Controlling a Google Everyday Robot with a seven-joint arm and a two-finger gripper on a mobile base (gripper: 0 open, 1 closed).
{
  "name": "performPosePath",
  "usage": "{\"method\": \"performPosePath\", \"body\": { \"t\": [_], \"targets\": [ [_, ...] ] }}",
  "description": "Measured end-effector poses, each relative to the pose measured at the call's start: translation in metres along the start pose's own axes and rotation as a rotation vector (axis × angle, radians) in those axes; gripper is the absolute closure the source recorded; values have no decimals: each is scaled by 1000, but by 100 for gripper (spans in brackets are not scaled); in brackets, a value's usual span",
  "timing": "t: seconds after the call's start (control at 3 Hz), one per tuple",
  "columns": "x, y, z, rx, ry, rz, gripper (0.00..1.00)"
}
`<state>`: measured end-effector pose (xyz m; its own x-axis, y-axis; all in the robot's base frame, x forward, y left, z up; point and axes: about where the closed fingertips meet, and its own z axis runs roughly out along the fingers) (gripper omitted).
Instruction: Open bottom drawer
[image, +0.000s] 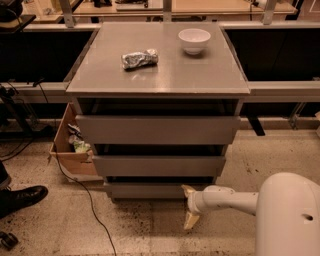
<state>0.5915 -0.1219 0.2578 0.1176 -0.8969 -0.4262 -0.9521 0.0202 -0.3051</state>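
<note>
The gripper (189, 206) hangs low at the foot of the cabinet, its two tan fingers (188, 190) spread wide apart, one above the other, with nothing between them. The upper fingertip lies over the right part of the bottom drawer (145, 190), while the lower one points down toward the floor. Whether the upper tip touches the panel or only sits in front of it, I cannot tell from this angle. The drawer is the slimmest front of the three and looks shut or nearly so. It lies just ahead of the gripper and stretches away to its left, with its long axis level and running roughly in line with the arm (230, 200). This is the only arm, and it reaches in from the right. The coming move probably turns on that relation: there is no handle, so a finger would have to catch an edge of the panel, most likely the dark gap along the top, and draw it straight out toward the camera. Above the gripper come the middle drawer (157, 166) and then the top drawer (157, 130) — each front wider and taller than the one below. Far above, on the cabinet top, a white bowl (194, 40) stands and a crumpled foil packet (139, 58) lies to its left. Well off to the gripper's left, a cardboard box (67, 155) sits against the cabinet's side, and a black shoe (20, 197) lies farther out. No brand, label or writing can be read anywhere — not even on the packet.
</note>
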Motion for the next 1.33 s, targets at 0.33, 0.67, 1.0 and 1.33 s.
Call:
{"method": "performPosePath", "body": {
  "t": [0.33, 0.67, 1.0, 1.33],
  "targets": [
    [4, -9, 20, 7, -19, 20, 0],
    [11, -25, 55, 26, -28, 43, 0],
    [14, -43, 83, 64, -35, 51, 0],
    [13, -57, 102, 102, -27, 48, 0]
  ]
}}
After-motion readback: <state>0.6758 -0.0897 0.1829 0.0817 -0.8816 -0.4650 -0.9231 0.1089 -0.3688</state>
